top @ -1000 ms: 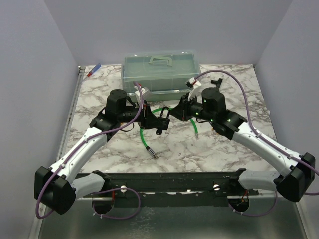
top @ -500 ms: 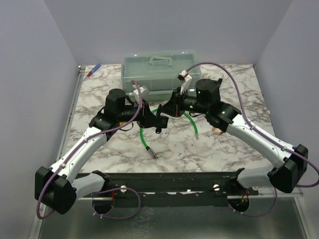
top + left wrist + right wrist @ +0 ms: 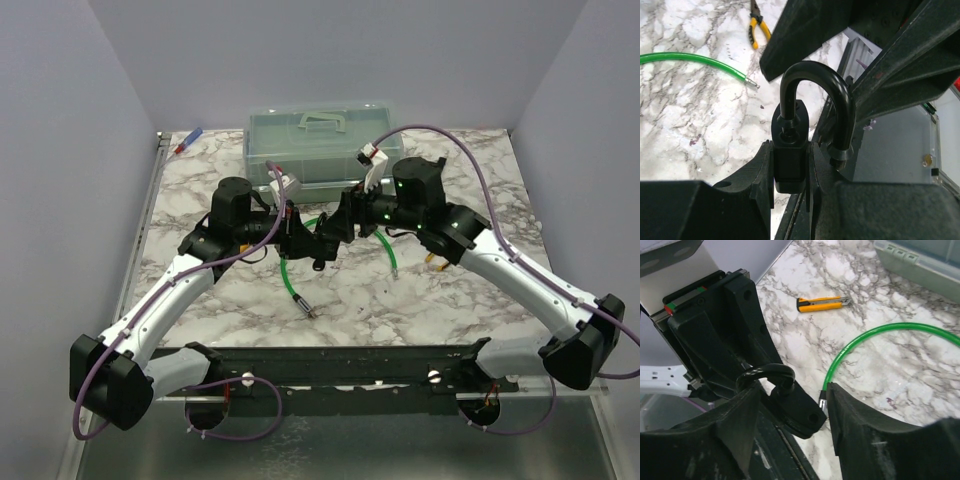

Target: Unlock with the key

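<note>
The left gripper (image 3: 790, 181) is clamped on the padlock (image 3: 788, 162), with the key (image 3: 318, 263) seemingly the small black knob under it, and beyond, the right gripper (image 3: 792, 392) stands apart around the shackle (image 3: 765, 372).

No text, label, brand, number or sign can be read in any of the views. The small white tags (image 3: 371, 152) on the thin purple cables (image 3: 470, 160), seen from above, are too small to tell whether they carry any print. The small black padlock with a curved shackle (image 3: 789, 165), close to the left wrist camera, shows only dark, shadowed faces on which no marking can be made out.
</note>
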Robot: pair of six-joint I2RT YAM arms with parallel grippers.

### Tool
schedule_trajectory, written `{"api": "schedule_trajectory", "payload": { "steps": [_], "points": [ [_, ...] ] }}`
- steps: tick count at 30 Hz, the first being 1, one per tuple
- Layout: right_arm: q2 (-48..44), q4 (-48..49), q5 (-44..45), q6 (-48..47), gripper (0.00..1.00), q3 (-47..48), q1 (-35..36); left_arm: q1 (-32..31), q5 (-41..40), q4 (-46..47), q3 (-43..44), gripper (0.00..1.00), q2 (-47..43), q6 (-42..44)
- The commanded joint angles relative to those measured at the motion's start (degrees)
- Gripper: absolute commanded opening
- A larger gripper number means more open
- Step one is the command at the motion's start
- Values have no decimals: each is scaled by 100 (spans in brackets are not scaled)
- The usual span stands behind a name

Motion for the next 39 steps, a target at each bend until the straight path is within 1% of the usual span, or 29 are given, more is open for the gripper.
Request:
{"api": "schedule_trajectory", "payload": {
  "steps": [1,3,5,8,12,18,23,28,31,36,38,39],
  "points": [
    [-560,-60,-45,-533,68,184,98,-70,912,135,152,0,-99,80],
    [-630,62,-415,-611,70,80,91,-71,1276,300,135,0,-99,-23],
    [-680,263,-663,-608,70,-46,97,-70,1586,497,82,0,-124,-134],
    [-685,452,-827,-609,70,-152,90,-86,1903,760,2,0,-166,-305],
    [-559,468,-949,-648,64,-130,88,-105,2027,902,-49,0,-178,-389],
    [-702,471,-1109,-932,64,-251,78,-112,2174,963,-74,0,-199,-471],
    [-757,712,-1815,-1036,63,-375,-50,-135,2425,1349,-129,0,-234,-694],
    [-556,942,-2279,-935,47,-412,-55,-166,2540,1496,-144,0,-278,-805],
    [-548,1054,-2328,-925,34,-490,-51,-166,2537,1544,-170,0,-303,-843],
    [-613,1191,-2334,-906,9,-639,-53,-172,2524,1593,-190,0,-338,-874],
    [-676,1223,-2267,-888,1,-715,-51,-169,2490,1613,-198,0,-349,-883],
    [-726,1249,-2191,-863,0,-762,-51,-167,2454,1616,-207,0,-357,-883]
  ]
}}
